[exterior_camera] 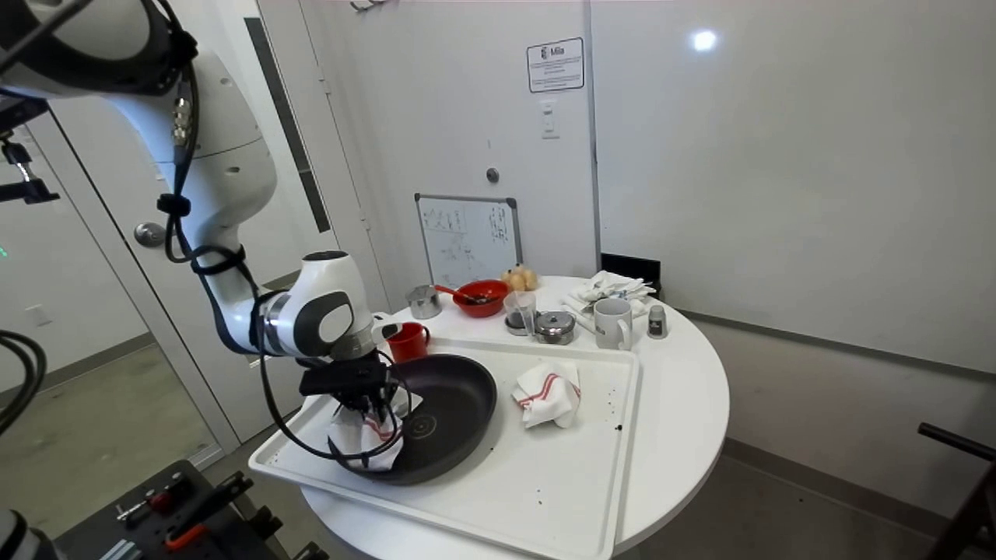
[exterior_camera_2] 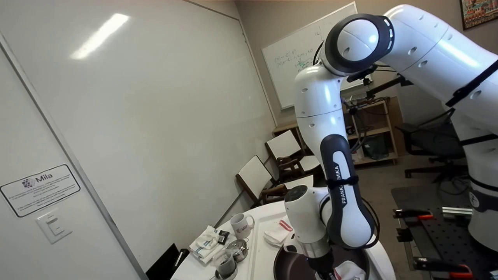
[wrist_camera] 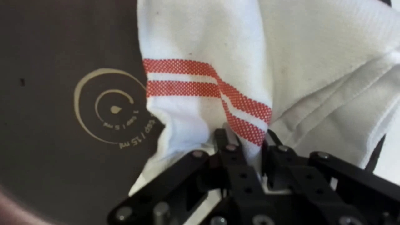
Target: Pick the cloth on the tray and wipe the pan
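One cloth (wrist_camera: 203, 37): already picked, by the look of things; bunched in pan (exterior_camera: 451, 416), red stripes facing up, reaching rim on one side and perhaps lapping over
Gripper (wrist_camera: 247, 140): closed on a fold of cloth, pointing down over pan
Pan: standing on tray (exterior_camera: 560, 490), touched by cloth, so probably at the wiping step; cannot tell whether mid-stroke or at rest
Centre mark (wrist_camera: 115, 109): mostly uncovered, just beside cloth's edge; perhaps wiped, perhaps not, no way to tell from bare dark surface
Speck (wrist_camera: 22, 82): dark, on pan floor, well apart from cloth; likely left to wipe, together with much of that bare side
Spare cloth (exterior_camera: 548, 397): crumpled on tray beside pan, apart from gripper; seemingly no part of the job
Dark bits (exterior_camera: 618, 427): scattered on tray, outside the wiping asked for
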